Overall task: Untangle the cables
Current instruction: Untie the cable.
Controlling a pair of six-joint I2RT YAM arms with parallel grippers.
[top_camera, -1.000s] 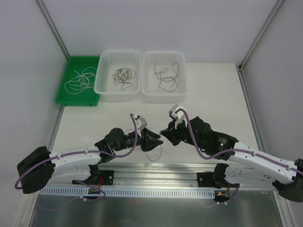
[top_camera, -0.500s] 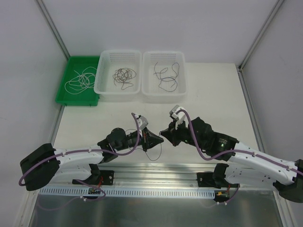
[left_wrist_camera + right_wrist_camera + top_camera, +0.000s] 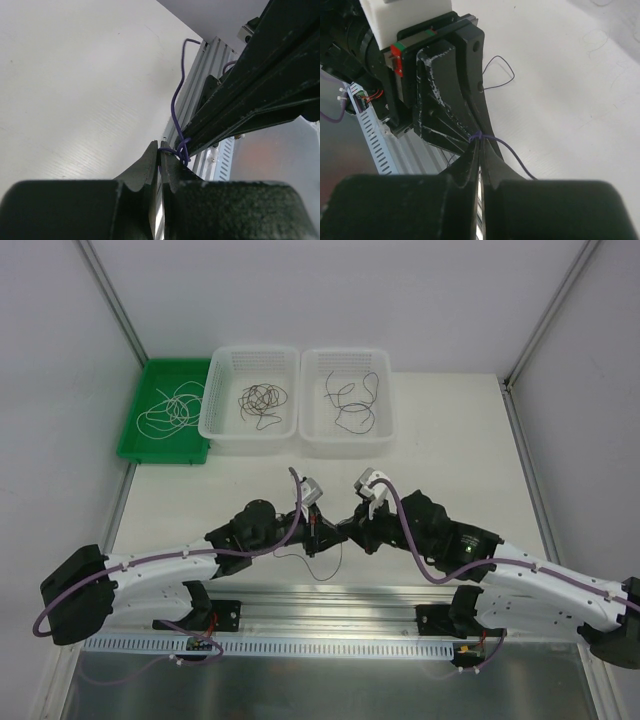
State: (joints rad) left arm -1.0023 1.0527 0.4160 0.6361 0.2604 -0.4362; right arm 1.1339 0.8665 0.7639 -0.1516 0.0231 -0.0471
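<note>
We've got the left gripper (image 3: pixel 160 150) and right gripper (image 3: pixel 479 145) both pinched tight on one thin purple cable (image 3: pixel 174 112), tips nearly touching at the lower middle of the overhead view. Its slack droops in a loop just below them. There's a little knot (image 3: pixel 182 147) right at the pinch, so we reckon we're mid-untangle. The next move probably wants a slow pull apart, not a yank. The other cables (image 3: pixel 262 400) sit in the white baskets (image 3: pixel 248 443) at upper middle and the green bin at upper left.

Left gripper (image 3: pixel 159 148) (closed) on purple cable (image 3: pixel 175 107)
</note>
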